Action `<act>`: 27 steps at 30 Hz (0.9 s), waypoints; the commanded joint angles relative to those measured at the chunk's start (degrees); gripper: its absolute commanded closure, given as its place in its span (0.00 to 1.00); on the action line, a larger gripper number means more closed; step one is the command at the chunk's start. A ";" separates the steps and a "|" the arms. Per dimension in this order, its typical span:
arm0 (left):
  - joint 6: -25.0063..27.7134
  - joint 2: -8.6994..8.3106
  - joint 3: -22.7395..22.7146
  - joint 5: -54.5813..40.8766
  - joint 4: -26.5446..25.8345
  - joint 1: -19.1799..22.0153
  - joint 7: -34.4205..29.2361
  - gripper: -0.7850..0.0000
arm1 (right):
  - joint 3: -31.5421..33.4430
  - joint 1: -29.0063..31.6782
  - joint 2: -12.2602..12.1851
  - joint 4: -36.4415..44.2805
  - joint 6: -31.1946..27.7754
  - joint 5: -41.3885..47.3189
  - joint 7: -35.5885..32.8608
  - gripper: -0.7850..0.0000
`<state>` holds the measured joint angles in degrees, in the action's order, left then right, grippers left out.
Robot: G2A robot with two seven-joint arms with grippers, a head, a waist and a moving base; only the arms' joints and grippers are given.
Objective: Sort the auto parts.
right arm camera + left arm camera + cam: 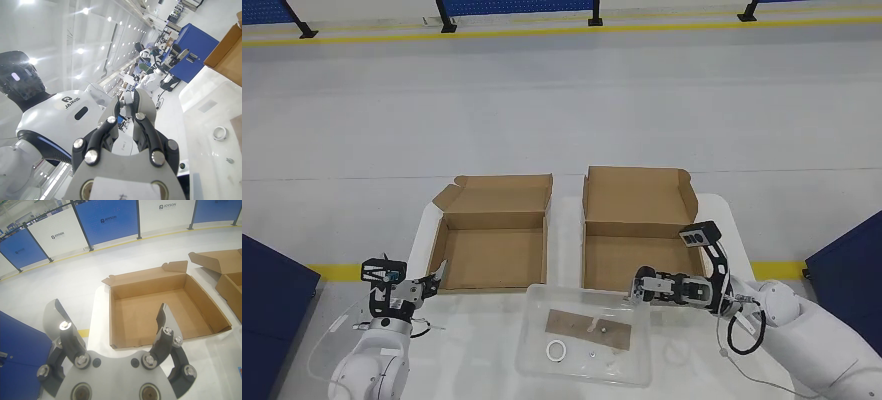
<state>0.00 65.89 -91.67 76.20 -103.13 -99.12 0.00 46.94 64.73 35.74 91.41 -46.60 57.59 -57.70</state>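
The right gripper (127,98) is clenched on a small round silver part (126,104). The part sits right between its fingertips (115,102). From above, this gripper (635,288) hangs over the far corner of the clear bin (542,300). The right box (622,250) is just behind it, and its tips point sideways toward the other arm.

Below the right gripper and a little to its side, a white ring (219,133) lies on the bin floor. A tiny grey bit (230,160) lies near the ring but does not touch it. From above, the ring (557,350) lies beside a flat brown card (587,330) in the bin.

The left gripper (109,304) is spread wide and holds nothing. The left box (151,313) lies open just ahead of its tips. From above, this gripper (435,275) hangs by the near outer corner of that box (492,258), well apart from the bin.

Both boxes have their lids (504,193) folded back. They stand side by side on the white table (717,215), not touching.
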 commanded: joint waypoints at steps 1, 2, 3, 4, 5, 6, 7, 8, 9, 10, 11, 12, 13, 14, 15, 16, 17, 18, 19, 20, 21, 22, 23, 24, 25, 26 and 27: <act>0.00 0.00 0.00 0.00 0.00 0.00 0.00 0.00 | 0.96 0.55 0.14 0.17 0.48 0.35 -0.48 1.00; 0.00 0.00 0.00 0.00 0.00 0.00 0.00 0.00 | 1.24 0.72 0.18 0.21 0.64 0.39 -0.64 1.00; 0.00 0.00 0.00 0.00 0.00 0.00 0.00 0.00 | 1.83 1.03 0.28 0.42 0.89 0.50 -0.90 1.00; 0.00 0.00 0.00 0.00 0.00 0.00 0.00 0.00 | 2.24 1.30 0.37 0.50 1.11 0.58 -1.11 1.00; 0.00 0.00 0.00 0.00 0.00 0.00 0.00 0.00 | 2.54 1.47 0.42 0.44 1.23 0.57 -1.24 1.00; 0.00 0.00 0.00 0.00 0.00 0.00 0.00 0.00 | 3.12 1.79 0.53 0.53 1.46 0.59 -1.46 1.00; 0.00 0.00 0.00 0.00 0.00 0.00 0.00 0.00 | 3.56 2.06 0.62 0.55 1.63 0.62 -1.63 1.00; 0.00 0.00 0.00 0.00 0.00 0.00 0.00 0.00 | 3.84 2.23 0.67 0.57 1.76 0.64 -1.76 1.00; 0.00 0.00 0.00 0.00 0.00 0.00 0.00 0.00 | 4.44 2.57 0.80 0.70 1.97 0.77 -1.97 1.00; 0.00 0.00 0.00 0.00 0.00 0.00 0.00 0.00 | 4.88 2.84 0.90 0.87 2.18 0.90 -2.19 1.00; 0.00 0.00 0.00 0.00 0.00 0.00 0.00 0.00 | 5.18 3.01 0.96 0.93 2.34 1.03 -2.34 1.00; 0.00 0.00 0.00 0.00 0.00 0.00 0.00 0.00 | 5.80 3.35 1.09 1.07 2.66 1.29 -2.66 1.00; 0.00 0.00 0.00 0.00 0.00 0.00 0.00 0.00 | 6.27 3.61 1.20 1.22 2.93 1.56 -2.93 1.00; 0.00 0.00 0.00 0.00 0.00 0.00 0.00 0.00 | 6.78 3.82 1.31 1.40 3.22 1.73 -3.22 1.00; 0.00 0.00 0.00 0.00 0.00 0.00 0.00 0.00 | 7.24 4.08 1.43 1.63 3.53 2.00 -3.54 1.00; 0.00 0.00 0.00 0.00 0.00 0.00 0.00 0.00 | 7.70 4.35 1.56 1.73 3.93 2.40 -3.94 1.00; 0.00 0.00 0.00 0.00 0.00 0.00 0.00 0.00 | 8.04 4.50 1.65 1.79 4.18 2.67 -4.19 1.00; 0.00 0.00 0.00 0.00 0.00 0.00 0.00 0.00 | 8.73 4.78 1.86 2.05 4.70 3.42 -4.70 1.00; 0.00 0.00 0.00 0.00 0.00 0.00 0.00 0.00 | 9.30 4.96 2.01 2.08 5.14 3.78 -5.15 1.00; 0.00 0.00 0.00 0.00 0.00 0.00 0.00 0.00 | 9.89 5.13 2.16 2.12 5.59 3.96 -5.60 1.00; 0.00 0.00 0.00 0.00 0.00 0.00 0.00 0.00 | 10.49 5.32 2.33 2.23 5.94 4.14 -5.95 1.00; 0.00 0.00 0.00 0.00 0.00 0.00 0.00 0.00 | 11.05 5.57 2.50 2.30 6.27 4.30 -6.28 1.00; 0.00 0.00 0.00 0.00 0.00 0.00 0.00 0.00 | 11.43 5.71 2.62 2.35 6.46 4.35 -6.47 1.00; 0.00 0.00 0.00 0.00 0.00 0.00 0.00 0.00 | 12.13 6.03 2.89 2.66 6.80 4.51 -6.80 1.00; 0.00 0.00 0.00 0.00 0.00 0.00 0.00 0.00 | 12.64 6.28 3.11 2.82 7.05 4.60 -7.06 1.00; 0.00 0.00 0.00 0.00 0.00 0.00 0.00 0.00 | 13.16 6.51 3.33 3.10 7.29 4.72 -7.30 1.00; 0.00 0.00 0.00 0.00 0.00 0.00 0.00 0.00 | 13.69 6.75 3.56 3.30 7.55 4.76 -7.56 1.00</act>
<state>0.00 65.89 -91.67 76.20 -103.13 -99.12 0.00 59.99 71.20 39.04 94.46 -39.35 62.28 -64.95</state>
